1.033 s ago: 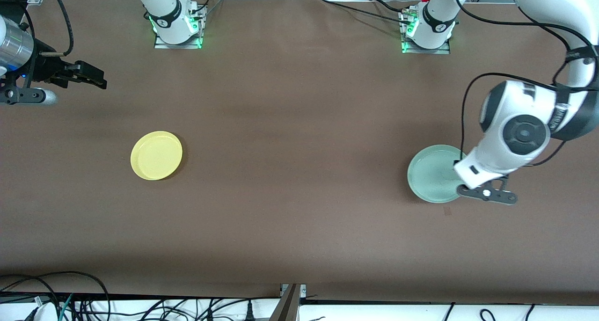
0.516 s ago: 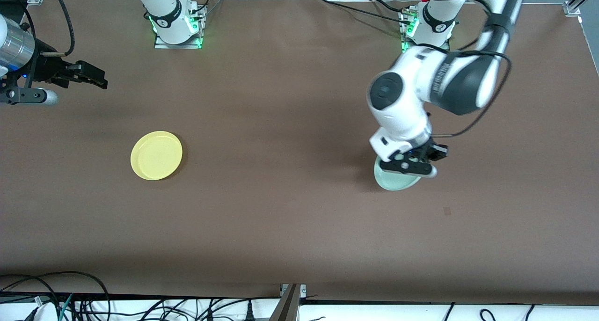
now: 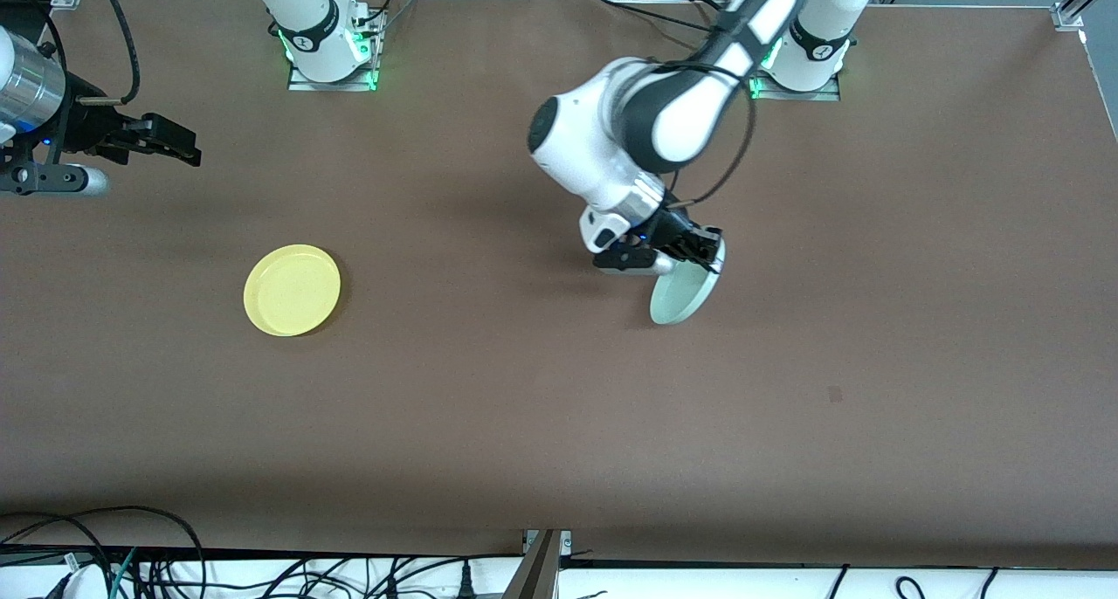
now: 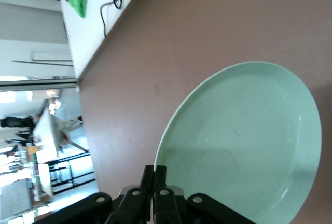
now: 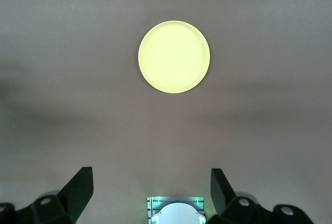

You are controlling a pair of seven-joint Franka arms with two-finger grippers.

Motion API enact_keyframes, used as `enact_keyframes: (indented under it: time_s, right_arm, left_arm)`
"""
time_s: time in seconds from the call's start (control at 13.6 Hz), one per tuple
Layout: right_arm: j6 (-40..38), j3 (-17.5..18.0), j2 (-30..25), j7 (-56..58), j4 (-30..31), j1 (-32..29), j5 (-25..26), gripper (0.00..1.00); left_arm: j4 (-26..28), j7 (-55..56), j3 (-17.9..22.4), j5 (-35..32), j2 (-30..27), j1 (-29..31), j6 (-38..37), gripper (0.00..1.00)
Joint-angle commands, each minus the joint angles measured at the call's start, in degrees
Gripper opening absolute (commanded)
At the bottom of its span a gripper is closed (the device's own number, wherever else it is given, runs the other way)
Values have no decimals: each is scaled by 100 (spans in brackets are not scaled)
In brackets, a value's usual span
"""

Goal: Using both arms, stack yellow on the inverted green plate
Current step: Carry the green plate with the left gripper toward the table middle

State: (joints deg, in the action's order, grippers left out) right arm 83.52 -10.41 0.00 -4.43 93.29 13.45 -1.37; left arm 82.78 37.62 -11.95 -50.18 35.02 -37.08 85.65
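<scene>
The yellow plate [image 3: 292,289] lies rim-up on the brown table toward the right arm's end; the right wrist view shows this yellow plate [image 5: 174,56] from above. My right gripper [image 3: 179,149] hangs open and empty at that end, waiting, well apart from the plate; its fingers spread wide in the right wrist view [image 5: 150,176]. My left gripper [image 3: 709,255] is shut on the rim of the green plate [image 3: 681,295], held steeply tilted over the middle of the table. In the left wrist view the gripper [image 4: 155,175] pinches the plate's edge, and the green plate's hollow side [image 4: 249,146] shows.
The two arm bases [image 3: 330,44] [image 3: 799,53] stand along the table's edge farthest from the front camera. A small dark mark [image 3: 835,395] sits on the cloth toward the left arm's end. Cables [image 3: 131,564] lie past the table's nearest edge.
The left arm has swung from its own end of the table toward the middle, lifting the green plate and tipping it up on edge. The right arm and yellow plate have not moved.
</scene>
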Motion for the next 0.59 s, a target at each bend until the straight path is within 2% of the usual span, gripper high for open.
enact_keyframes:
  time_s: [0.0, 0.22, 0.52]
  right_arm:
    - [-81, 13, -44, -58, -30, 17, 49, 100]
    - [-64, 31, -44, -67, -30, 26, 49, 100]
    - [-72, 92, -44, -67, -30, 26, 57, 100]
  left_arm:
    - [-394, 613, 166, -632, 618, -807, -522, 0]
    - [-403, 1045, 534, -1028, 1005, -1668, -751, 0]
    - [-403, 1265, 1447, -1222, 1567, -2977, -962, 0]
